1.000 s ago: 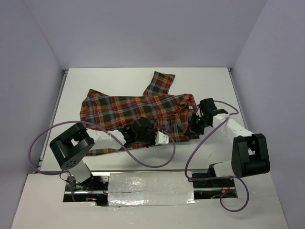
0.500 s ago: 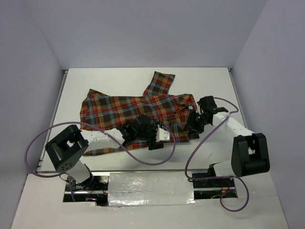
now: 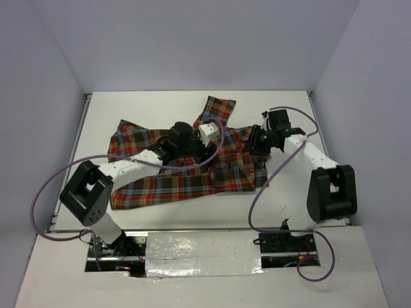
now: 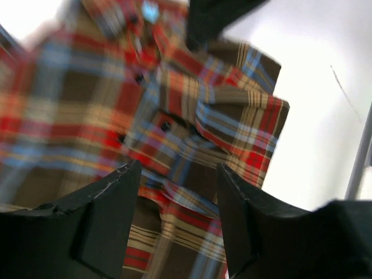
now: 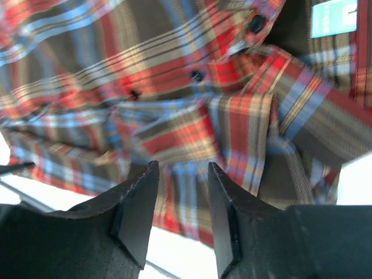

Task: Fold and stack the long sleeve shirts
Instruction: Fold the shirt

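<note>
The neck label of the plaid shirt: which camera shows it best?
The right wrist view: the neck label is a clear light-blue patch at the top right, on the plaid shirt. The left wrist view gives only a small blurred blue spot at its top edge. In the top view I cannot find it.

The right end effector [image 5: 182,171] hangs over the plaid shirt [image 5: 174,87], fingers apart w/ nothing btw them. Dark buttons [image 5: 196,75] run along the front edge. A light blue label [image 5: 332,17] sits top right. White counter [image 5: 356,180] shows at the right edge.
</note>
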Tool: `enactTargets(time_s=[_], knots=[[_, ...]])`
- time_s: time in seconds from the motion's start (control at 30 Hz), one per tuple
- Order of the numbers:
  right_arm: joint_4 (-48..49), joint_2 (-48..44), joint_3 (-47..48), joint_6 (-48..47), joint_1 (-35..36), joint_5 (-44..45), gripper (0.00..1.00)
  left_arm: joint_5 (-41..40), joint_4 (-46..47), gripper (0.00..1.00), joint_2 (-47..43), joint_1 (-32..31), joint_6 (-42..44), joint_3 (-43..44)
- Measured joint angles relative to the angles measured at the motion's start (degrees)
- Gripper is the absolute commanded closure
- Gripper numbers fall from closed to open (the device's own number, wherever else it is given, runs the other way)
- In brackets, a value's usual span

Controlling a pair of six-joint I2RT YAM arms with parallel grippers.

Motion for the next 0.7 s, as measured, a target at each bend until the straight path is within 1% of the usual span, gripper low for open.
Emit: enactTargets(time_s=[0.03,0.07,0.17,0.27,0.37,0.6,0.7], knots=[[0.3,2.0,0.6,-0.1,0.0,0.2,0.51,-0.1,-1.0,0.28,1.4,0.0,-1.5,0.4],[0.4,3.7,0.9,-0.2,0.0,0.7,0.48,-0.4,-2.6,0.26,2.9,0.0,-2.9,0.9],[-0.6,6.7,0.8,-0.3,0.0,2.3,0.46,-1.9,-7.0,0.25,6.8,0.1,-6.2,1.6],[-1.1,7.0,0.8,-0.3,0.0,4.0,0.47,-3.8,-11.1,0.28,9.4,0.5,-8.8,2.7],[-1.3,7.1,0.8,-0.4,0.0,5.6,0.48,-5.5,-12.7,0.32,11.4,0.8,-11.4,4.7],[-1.7,8.4,0.9,-0.9,-0.4,7.9,0.50,-6.4,-10.9,0.36,12.5,1.1,-15.1,5.4],[-1.5,9.6,0.9,-1.4,-0.5,7.8,0.51,-6.5,-9.4,0.41,13.3,1.1,-16.2,5.1]])
